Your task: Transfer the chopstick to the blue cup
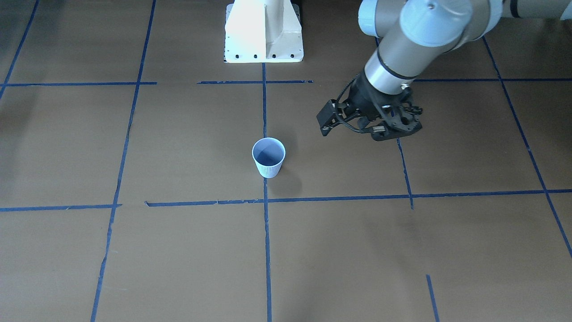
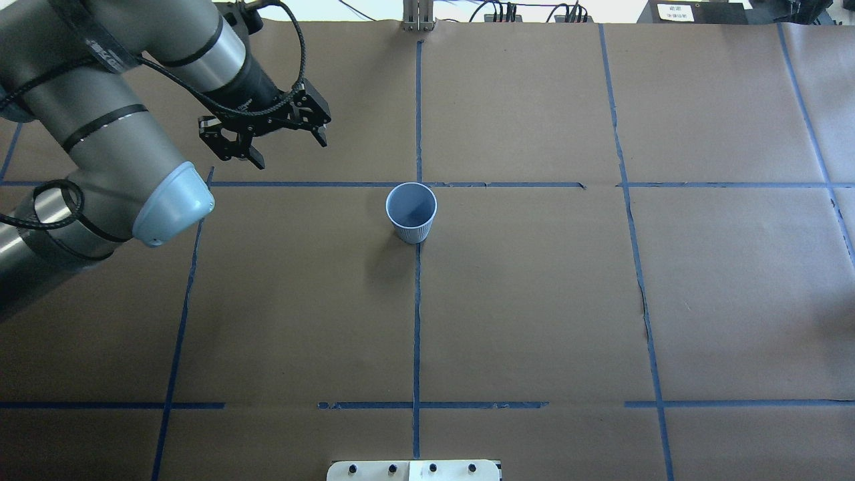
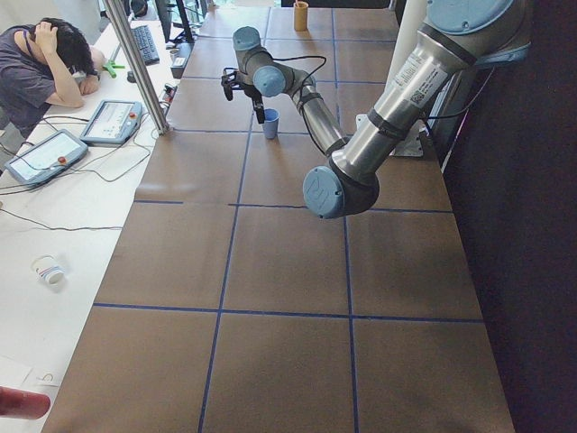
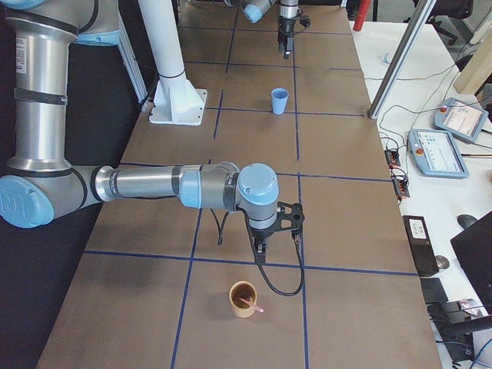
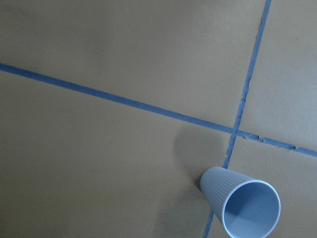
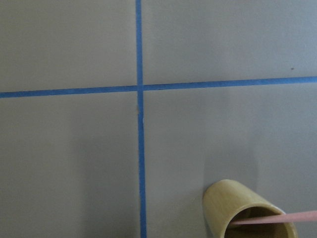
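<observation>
Chopstick [image 4: 251, 304] leans in a tan cup [image 4: 237, 308] on the desk [image 2: 534, 300]. It is near the right gripper [image 4: 261, 247] but clear of its jaws, which are spread wide. Left gripper [image 2: 290, 152]: jaws spread wide, holding nothing, near the upright blue cup [image 2: 411, 214]. The cup is well apart from the chopstick.

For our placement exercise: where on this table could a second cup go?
Free: the taped squares right of the blue cup in the overhead view, and the row nearer the robot. Crowded: below the left pincer, and the tan cup holding the chopstick by the right pincer.
</observation>
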You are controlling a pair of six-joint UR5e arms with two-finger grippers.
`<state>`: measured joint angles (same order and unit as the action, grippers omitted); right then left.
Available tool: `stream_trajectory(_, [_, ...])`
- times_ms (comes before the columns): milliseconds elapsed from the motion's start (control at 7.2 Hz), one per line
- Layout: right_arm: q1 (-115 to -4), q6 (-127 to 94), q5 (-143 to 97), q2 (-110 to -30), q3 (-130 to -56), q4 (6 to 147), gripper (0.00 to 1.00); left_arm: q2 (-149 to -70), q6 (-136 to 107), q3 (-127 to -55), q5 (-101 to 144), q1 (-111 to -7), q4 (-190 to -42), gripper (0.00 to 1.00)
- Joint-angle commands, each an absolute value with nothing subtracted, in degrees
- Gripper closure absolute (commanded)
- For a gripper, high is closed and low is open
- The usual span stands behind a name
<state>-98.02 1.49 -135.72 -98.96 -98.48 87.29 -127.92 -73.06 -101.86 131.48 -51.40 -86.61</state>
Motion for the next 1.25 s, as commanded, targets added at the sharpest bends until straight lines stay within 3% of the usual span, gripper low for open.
stream_trajectory(0, [-99.9,0.9,-135.8,-100.3,-87.7,71.3,0.00,-126.2,-72.3,-103.3,133.1,-53.3,-86.4,0.00])
stream_trajectory(417, [-100.7,0.9,-135.8,-99.9,-82.8,70.1,0.00,-126.4,-72.3,-103.6,133.1,-53.6,-86.4,0.00])
stream_trajectory(1111, [-101.0,0.4,-135.4,-98.5,-81.8,70.2,0.00,-126.3,-72.2,-103.5,133.1,-53.6,-86.5,0.00])
